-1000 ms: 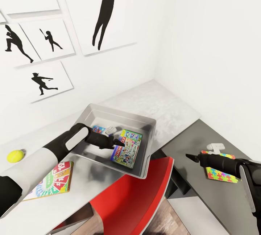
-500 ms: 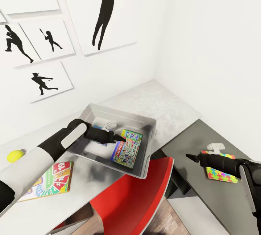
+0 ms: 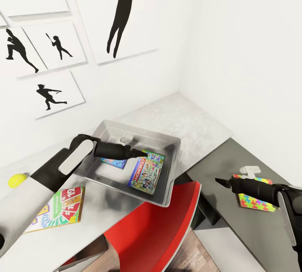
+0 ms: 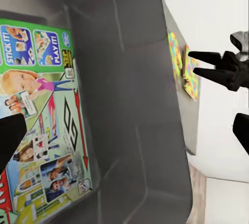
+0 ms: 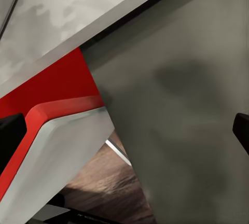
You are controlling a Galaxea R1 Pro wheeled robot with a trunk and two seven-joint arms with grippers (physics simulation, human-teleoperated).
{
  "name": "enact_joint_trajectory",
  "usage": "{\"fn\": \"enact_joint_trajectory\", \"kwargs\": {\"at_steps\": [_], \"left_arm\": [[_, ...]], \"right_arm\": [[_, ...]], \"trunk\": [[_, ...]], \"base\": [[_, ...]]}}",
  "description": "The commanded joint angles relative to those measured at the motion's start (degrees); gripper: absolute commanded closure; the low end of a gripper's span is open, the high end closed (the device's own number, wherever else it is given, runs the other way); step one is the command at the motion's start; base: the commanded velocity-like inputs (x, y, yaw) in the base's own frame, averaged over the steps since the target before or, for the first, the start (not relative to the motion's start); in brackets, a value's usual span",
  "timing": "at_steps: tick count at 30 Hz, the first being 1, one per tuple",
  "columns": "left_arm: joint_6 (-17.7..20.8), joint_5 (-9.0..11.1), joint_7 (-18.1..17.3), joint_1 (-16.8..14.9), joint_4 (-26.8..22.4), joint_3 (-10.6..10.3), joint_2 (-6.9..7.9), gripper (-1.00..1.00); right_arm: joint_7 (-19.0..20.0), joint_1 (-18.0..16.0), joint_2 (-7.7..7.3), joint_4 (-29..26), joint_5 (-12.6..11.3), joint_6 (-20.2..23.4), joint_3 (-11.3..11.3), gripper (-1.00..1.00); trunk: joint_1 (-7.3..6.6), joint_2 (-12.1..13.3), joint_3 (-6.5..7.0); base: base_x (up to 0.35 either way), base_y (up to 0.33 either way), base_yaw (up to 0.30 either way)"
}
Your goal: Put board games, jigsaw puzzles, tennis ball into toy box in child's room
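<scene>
Over the toy box [image 3: 175,150]: left gripper [image 3: 136,153], fingers parted, holding nothing, just above green-edged board game [image 3: 145,174] and small blue board game [image 3: 113,162] lying inside. On pale table [image 3: 184,116]: tennis ball [image 3: 16,180], Skip-Bo game [image 3: 56,210]. Above dark cabinet top [image 3: 218,171]: right gripper [image 3: 223,182], spread, empty, beside jigsaw puzzles [image 3: 254,201].

a red chair [image 3: 159,226] with a pale grey underside is sitting tucked near the desk corner, over wood-plank floor [image 3: 197,251]. a small white t-shaped part of the right arm is above the dark grey cabinet top [image 3: 218,205].
</scene>
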Motion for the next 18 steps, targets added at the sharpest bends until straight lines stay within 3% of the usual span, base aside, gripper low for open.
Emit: {"fn": "enact_joint_trajectory", "kwargs": {"at_steps": [1, 8, 11, 14, 18], "left_arm": [[0.0, -0.4, -0.1, 0.4, -1.3, 0.5, 0.07, -1.0], [-0.2, -0.4, 3.3, 3.5, -7.5, 2.8, -0.09, -1.0], [-0.2, -0.3, 6.5, 5.8, -11.2, 4.6, -0.25, -1.0], [-0.3, 0.0, 11.7, 10.1, -17.2, 8.2, -0.93, -1.0], [-0.3, 0.2, 14.1, 12.9, -20.1, 10.5, -1.81, -1.0]], "right_arm": [[0.6, 0.0, 0.0, -0.1, 0.5, 0.2, -0.1, -1.0], [0.6, 0.1, 0.02, -0.1, 0.5, -0.4, -0.2, -1.0], [0.6, 0.2, 0.04, -0.1, 0.4, -1.1, -0.6, -1.0], [0.7, 0.4, 0.09, -0.1, 0.4, -2.5, -1.7, -1.0], [0.7, 0.5, 0.12, -0.1, 0.4, -3.2, -2.3, -1.0]], "trunk": [[0.04, -0.1, -0.09], [0.04, -0.1, -0.09], [0.04, -0.1, -0.09], [0.04, -0.1, -0.09], [0.04, -0.1, -0.09]], "base": [[0.0, 0.0, 0.0], [0.0, 0.0, 0.0], [0.0, 0.0, 0.0], [0.0, 0.0, 0.0], [0.0, 0.0, 0.0]]}}
